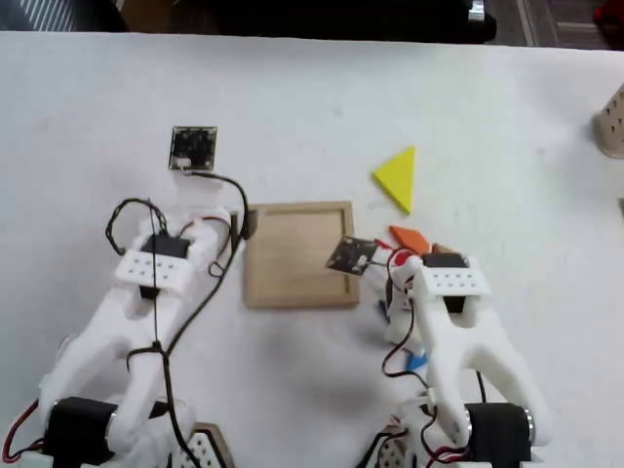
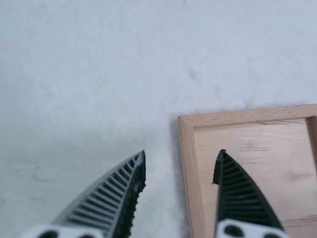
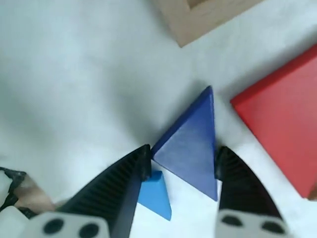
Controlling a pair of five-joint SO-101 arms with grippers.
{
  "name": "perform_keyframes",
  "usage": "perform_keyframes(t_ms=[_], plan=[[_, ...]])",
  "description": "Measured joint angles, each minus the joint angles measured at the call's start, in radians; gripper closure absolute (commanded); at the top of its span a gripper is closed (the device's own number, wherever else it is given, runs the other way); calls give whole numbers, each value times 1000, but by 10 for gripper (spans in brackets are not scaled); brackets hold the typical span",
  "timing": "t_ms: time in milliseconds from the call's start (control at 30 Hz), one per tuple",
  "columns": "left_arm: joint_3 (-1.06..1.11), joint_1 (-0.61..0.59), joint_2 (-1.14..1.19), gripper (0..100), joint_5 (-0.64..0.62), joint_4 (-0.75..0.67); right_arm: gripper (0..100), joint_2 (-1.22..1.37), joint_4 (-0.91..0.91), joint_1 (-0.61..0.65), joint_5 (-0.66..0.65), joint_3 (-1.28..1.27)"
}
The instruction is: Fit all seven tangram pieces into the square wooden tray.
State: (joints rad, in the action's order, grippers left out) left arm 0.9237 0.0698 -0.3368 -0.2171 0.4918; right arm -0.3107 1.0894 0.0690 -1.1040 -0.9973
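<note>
Beside the right edge of the square wooden tray (image 1: 292, 258), the jaws of the right arm (image 1: 456, 322) are pressed against a dark blue triangle (image 3: 190, 148), one jaw on each side of it. The piece seems to be grasped, but it is not yet lifted from the bench (image 1: 292, 97). A light blue triangle (image 3: 156, 196) lies touching it, and a red piece (image 3: 280, 116) lies just beside it. An orange piece (image 1: 409, 237) is seen near the same arm, and a yellow triangle (image 1: 398, 175) is placed farther away, well apart from the tray.

The jaws of the left arm (image 1: 146, 292) are released and nothing is held. They stand over the tray's left rim, one jaw above the bench and the other above the tray floor.

The tray floor is bare wood, so it is judged that no piece is fitted yet and all seven are left to do. Five pieces can be counted with certainty. The dark blue triangle is probably the first one to be carried in.
</note>
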Motion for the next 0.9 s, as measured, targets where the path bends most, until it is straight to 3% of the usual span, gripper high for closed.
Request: perform_keyframes(t_ms=[300,433,733,900], plan=[[0,0,0,770,0,0,915,0,0,-9,12,2],[0,0,0,770,0,0,915,3,11,-3,97,23],[0,-12,0,770,0,0,915,5,212,-8,247,236],[0,-44,0,771,0,0,915,6,258,78,338,336]])
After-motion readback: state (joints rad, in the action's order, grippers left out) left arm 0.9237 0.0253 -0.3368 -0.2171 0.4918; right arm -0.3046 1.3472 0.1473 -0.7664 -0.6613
